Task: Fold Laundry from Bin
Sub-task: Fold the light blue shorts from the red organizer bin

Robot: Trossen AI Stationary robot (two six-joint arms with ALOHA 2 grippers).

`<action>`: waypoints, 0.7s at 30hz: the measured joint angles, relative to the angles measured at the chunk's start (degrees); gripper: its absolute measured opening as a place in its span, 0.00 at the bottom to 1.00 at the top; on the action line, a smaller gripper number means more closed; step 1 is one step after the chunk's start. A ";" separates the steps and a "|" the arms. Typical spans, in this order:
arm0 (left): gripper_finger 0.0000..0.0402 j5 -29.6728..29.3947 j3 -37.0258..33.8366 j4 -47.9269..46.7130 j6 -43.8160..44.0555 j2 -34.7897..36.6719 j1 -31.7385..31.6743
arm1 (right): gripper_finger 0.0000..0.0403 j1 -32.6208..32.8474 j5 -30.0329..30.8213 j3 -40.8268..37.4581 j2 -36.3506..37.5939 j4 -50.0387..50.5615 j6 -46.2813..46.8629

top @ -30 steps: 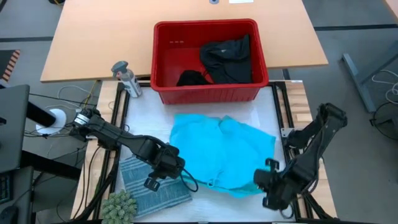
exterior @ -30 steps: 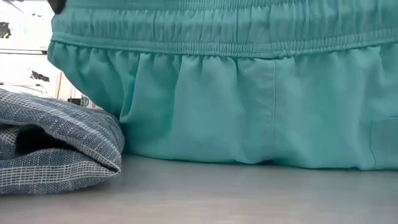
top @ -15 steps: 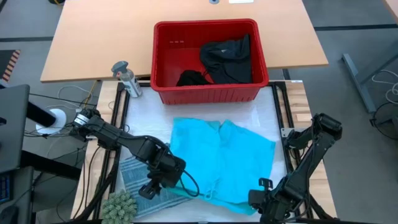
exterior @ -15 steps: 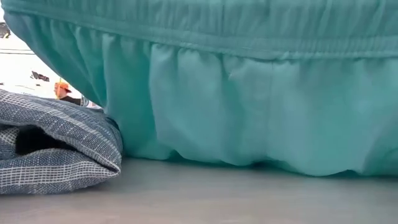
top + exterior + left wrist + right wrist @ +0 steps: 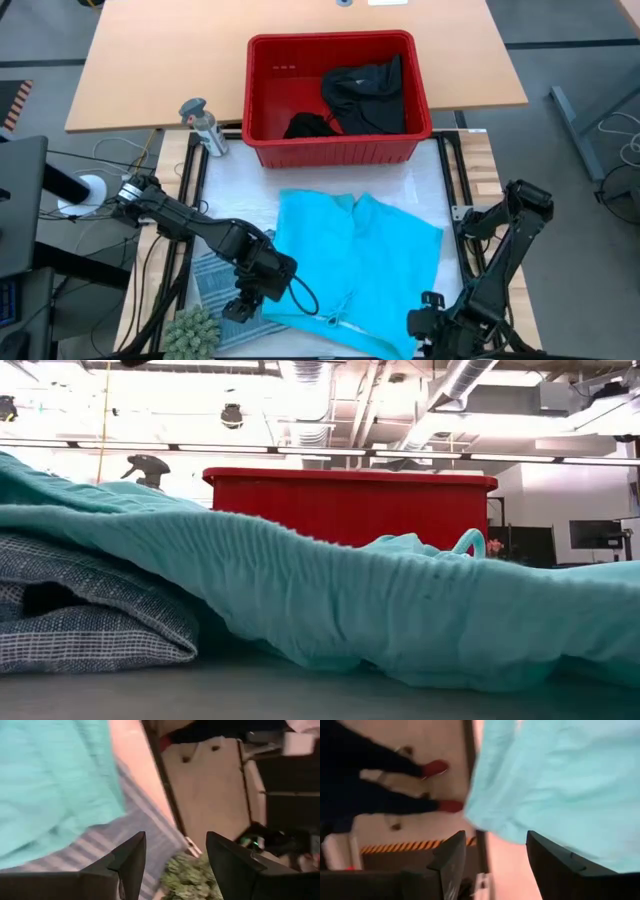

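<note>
We are spreading the turquoise garment (image 5: 355, 265) flat before folding.
Left gripper (image 5: 252, 300) and right gripper (image 5: 430, 328) are hanging parted, empty; next, we are judging, regripping an edge.

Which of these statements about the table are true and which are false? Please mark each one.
1. The turquoise garment lies spread on the table in front of the bin. True.
2. The bin is empty. False: black laundry lies inside it.
3. The turquoise garment partly covers the striped garment. True.
4. The left hand is shut on the turquoise garment. False: its fingers are open and hold nothing.
5. The right hand is over the bin. False: it is at the table's near edge, open.
</note>
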State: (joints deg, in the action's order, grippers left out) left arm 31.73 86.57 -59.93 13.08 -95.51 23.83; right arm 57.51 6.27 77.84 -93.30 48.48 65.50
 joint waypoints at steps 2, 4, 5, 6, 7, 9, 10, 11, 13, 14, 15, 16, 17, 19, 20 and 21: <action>0.48 -4.74 0.85 0.20 -0.42 0.74 -1.18 | 0.58 -0.50 3.49 -0.01 1.61 3.44 0.18; 0.48 -9.17 1.69 2.49 -1.32 1.97 -3.22 | 0.57 -1.57 8.17 -0.01 4.12 8.57 0.70; 0.48 -12.17 1.81 4.43 -2.04 2.78 -4.38 | 0.57 -2.19 11.69 0.01 5.63 11.58 1.20; 0.48 -15.00 1.81 5.71 -3.00 3.50 -5.67 | 0.56 -2.94 15.72 0.02 6.96 14.95 2.04; 0.48 -17.75 1.81 6.37 -4.46 4.16 -7.08 | 0.56 -4.00 19.94 0.05 8.42 19.16 3.50; 0.48 -22.25 1.81 6.83 -7.37 5.37 -10.53 | 0.56 -6.76 26.64 0.03 11.37 26.79 6.71; 0.48 -23.87 1.81 7.04 -8.01 5.78 -12.49 | 0.56 -8.85 28.56 0.03 12.87 29.66 7.66; 0.48 -24.92 1.81 8.04 -7.93 5.97 -14.61 | 0.55 -11.35 29.10 0.03 14.31 31.56 7.58; 0.48 -25.11 1.30 12.21 -5.31 6.01 -18.19 | 0.55 -16.90 29.03 -0.20 16.18 31.95 2.80; 0.48 -24.94 0.66 14.10 -3.85 5.87 -19.73 | 0.55 -19.81 28.99 -0.39 16.66 30.90 -0.76; 0.48 -24.95 -0.08 15.84 -2.29 5.58 -20.81 | 0.55 -22.51 28.97 -0.65 16.72 29.47 -4.58; 0.48 -24.98 -0.84 17.14 -0.55 5.42 -21.50 | 0.55 -25.23 28.84 -0.98 16.75 27.76 -8.88; 0.48 -25.05 -1.62 17.24 1.29 5.31 -21.91 | 0.55 -27.86 28.38 -1.44 16.71 25.56 -12.88; 0.48 -25.46 -3.12 16.50 7.07 5.30 -22.25 | 0.55 -32.72 25.03 -2.41 16.75 19.44 -20.84; 0.48 -25.13 -3.67 16.63 9.63 5.65 -22.15 | 0.55 -34.70 21.82 -3.07 16.81 15.71 -25.03; 0.48 -24.47 -4.47 16.35 11.53 6.56 -21.62 | 0.55 -36.15 18.35 -3.87 16.81 11.50 -28.95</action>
State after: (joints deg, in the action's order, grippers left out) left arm 7.26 82.10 -43.57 24.61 -88.95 2.21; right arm 21.36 24.62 73.96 -76.49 59.99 36.55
